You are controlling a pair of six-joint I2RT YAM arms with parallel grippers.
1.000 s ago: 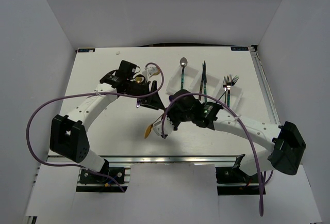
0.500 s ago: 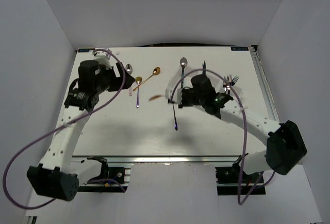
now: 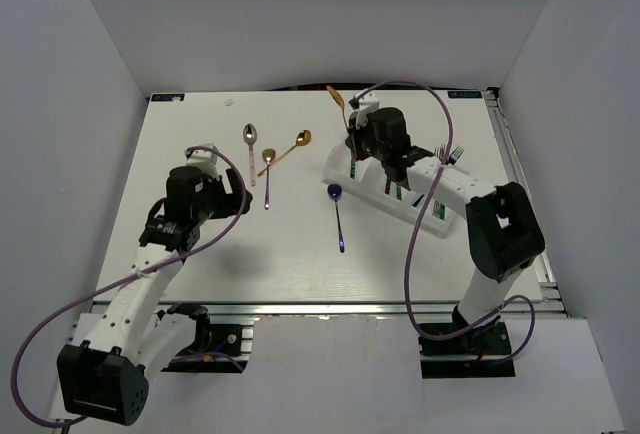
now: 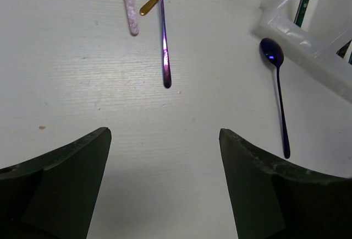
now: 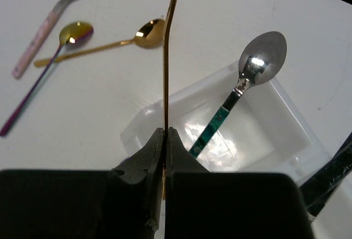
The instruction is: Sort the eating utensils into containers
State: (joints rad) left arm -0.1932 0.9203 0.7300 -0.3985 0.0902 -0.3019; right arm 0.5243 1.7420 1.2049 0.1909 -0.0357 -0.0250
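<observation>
Right gripper (image 5: 166, 133) clamped on gold utensil (image 5: 168, 57), held upright; tray (image 5: 140, 124) compartment with silver spoon (image 5: 263, 52) just below it. Tilt flat, lower, release low.

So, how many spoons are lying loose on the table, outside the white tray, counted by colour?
silver spoon with pinkish handle: 1
all-gold spoon: 1
spoon with gold bowl and purple handle: 1
dark blue-purple spoon: 1
Total: 4
Not counted: the gold utensil held in the right gripper.
</observation>
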